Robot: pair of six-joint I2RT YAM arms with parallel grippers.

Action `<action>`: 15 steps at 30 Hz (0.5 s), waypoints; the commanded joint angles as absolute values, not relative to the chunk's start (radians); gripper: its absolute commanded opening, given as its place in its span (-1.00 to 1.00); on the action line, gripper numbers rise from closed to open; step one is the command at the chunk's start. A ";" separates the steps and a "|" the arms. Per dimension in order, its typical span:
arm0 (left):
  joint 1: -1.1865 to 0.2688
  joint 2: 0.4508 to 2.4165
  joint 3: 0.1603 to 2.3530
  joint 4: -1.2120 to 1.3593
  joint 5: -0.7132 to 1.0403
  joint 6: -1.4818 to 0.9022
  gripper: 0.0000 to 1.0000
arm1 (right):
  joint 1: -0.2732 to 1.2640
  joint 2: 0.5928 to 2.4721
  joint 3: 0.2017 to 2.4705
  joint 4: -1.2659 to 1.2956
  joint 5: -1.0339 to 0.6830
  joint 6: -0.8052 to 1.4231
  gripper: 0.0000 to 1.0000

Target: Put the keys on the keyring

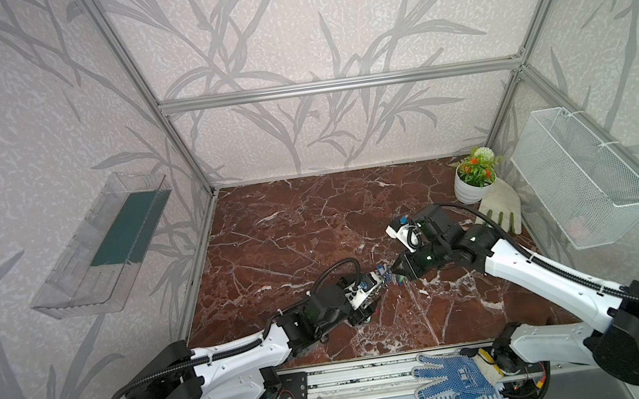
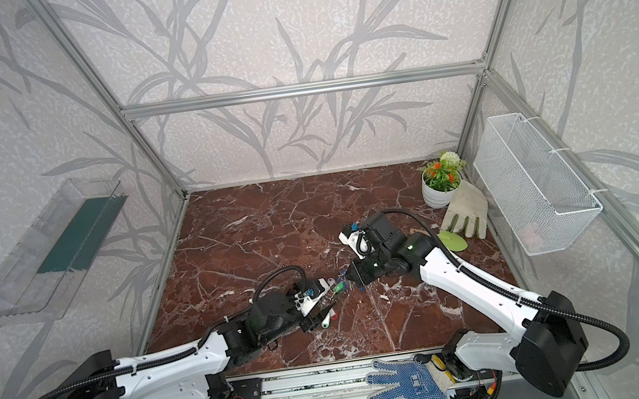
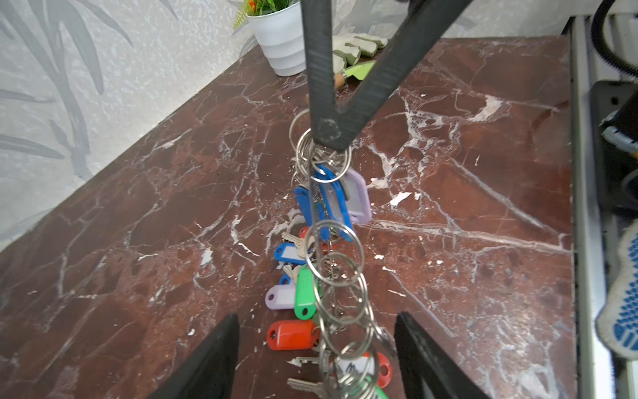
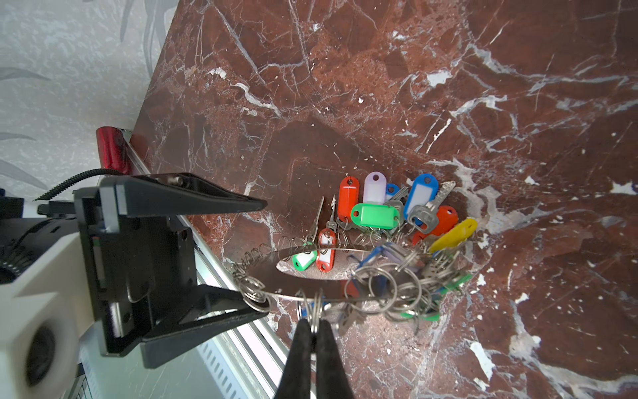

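Observation:
The keyring, a flat grey disc with wire split rings round its rim, hangs upright above the table. My right gripper is shut on one of its rim rings. In the left wrist view the disc shows edge-on as a chain of rings below the right gripper. My left gripper is open, its fingers to either side of the disc's rim. Several keys with a green tag, red tag and blue tag lie on the marble under the disc. Other tags hang from the rings. In both top views the grippers meet at mid-table.
A white plant pot, a white glove and a green trowel sit at the back right. A wire basket hangs on the right wall, a clear shelf on the left. A blue-dotted glove lies on the front rail.

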State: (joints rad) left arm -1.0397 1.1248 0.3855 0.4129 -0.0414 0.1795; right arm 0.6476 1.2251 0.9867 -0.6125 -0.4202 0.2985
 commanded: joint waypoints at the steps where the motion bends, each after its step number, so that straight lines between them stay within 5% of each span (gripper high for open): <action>1: -1.045 1.142 0.389 0.460 -0.056 0.160 0.24 | 0.643 1.186 1.027 -0.605 -0.438 0.304 -1.00; 15: -1.055 1.233 0.425 0.503 -0.081 0.084 -0.39 | 0.643 1.170 1.027 -0.599 -0.436 0.315 -1.00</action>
State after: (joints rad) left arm -1.0504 1.2217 0.3901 0.4660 -0.0624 0.1146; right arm 0.6476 1.2064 0.9867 -0.6132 -0.4198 0.3134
